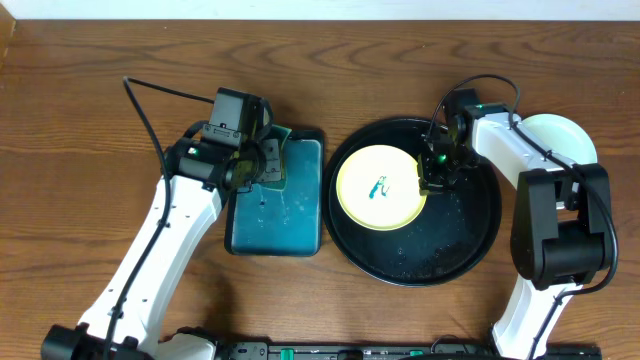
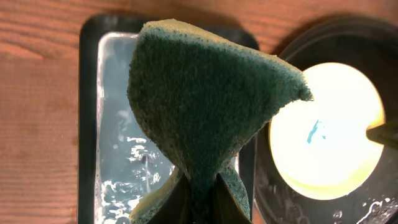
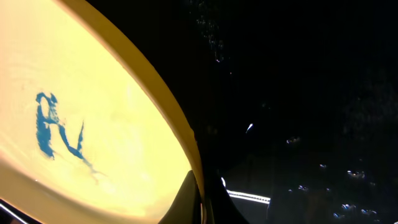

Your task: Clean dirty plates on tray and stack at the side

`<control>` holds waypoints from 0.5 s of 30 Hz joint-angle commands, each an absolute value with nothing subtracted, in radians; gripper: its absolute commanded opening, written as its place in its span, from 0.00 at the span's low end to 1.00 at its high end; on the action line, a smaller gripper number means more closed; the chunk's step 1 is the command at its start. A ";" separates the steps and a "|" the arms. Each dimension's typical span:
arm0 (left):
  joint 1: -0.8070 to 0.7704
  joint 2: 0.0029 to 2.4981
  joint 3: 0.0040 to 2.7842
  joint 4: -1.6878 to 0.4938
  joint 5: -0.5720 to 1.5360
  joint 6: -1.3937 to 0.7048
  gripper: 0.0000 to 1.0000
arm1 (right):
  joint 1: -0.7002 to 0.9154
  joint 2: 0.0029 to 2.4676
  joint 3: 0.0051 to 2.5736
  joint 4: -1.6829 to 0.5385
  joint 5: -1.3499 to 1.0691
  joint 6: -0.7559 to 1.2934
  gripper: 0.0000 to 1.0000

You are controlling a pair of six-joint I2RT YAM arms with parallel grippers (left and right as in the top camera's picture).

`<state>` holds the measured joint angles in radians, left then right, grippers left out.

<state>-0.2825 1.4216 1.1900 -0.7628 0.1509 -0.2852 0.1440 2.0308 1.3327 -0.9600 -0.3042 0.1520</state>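
The tabletop (image 1: 80,120) carries a black tray (image 1: 470,260) right of centre, with a wet teal tray (image 1: 290,225) just left of it. A yellow plate (image 1: 365,165), scribbled teal, lies in the black tray. The right tool (image 1: 432,178) pinches its right rim. A pale plate (image 1: 560,135) sits far right. The left tool (image 2: 199,190) clamps a green sponge (image 2: 205,106) over the teal tray.

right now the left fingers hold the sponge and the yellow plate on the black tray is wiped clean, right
Not clean: the yellow plate carries a teal scribble, plain in the right wrist view. The left fingers do hold the sponge.
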 commanded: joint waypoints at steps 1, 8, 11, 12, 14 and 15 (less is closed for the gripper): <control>-0.280 1.380 1.209 -0.746 0.148 -0.298 0.08 | 0.156 2.048 1.325 -0.953 -0.206 0.141 0.01; -0.279 1.322 1.209 -0.719 0.162 -0.391 0.08 | 0.153 2.048 1.325 -0.953 -0.206 0.141 0.01; -0.271 1.318 1.209 -0.709 0.237 -0.386 0.07 | 0.154 2.048 1.325 -0.953 -0.206 0.141 0.01; -0.263 1.319 1.209 -0.709 0.270 -0.378 0.07 | 0.154 2.048 1.325 -0.953 -0.206 0.141 0.01; -0.246 1.319 1.208 -0.708 0.311 -0.367 0.07 | 0.154 2.048 1.325 -0.953 -0.206 0.141 0.01; -0.222 1.319 1.206 -0.708 0.346 -0.363 0.08 | 0.155 2.048 1.325 -0.953 -0.206 0.141 0.01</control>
<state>-0.2630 1.3312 1.1900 -0.7136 0.2424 -0.3664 0.1478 2.0308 1.3327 -0.9588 -0.2951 0.1520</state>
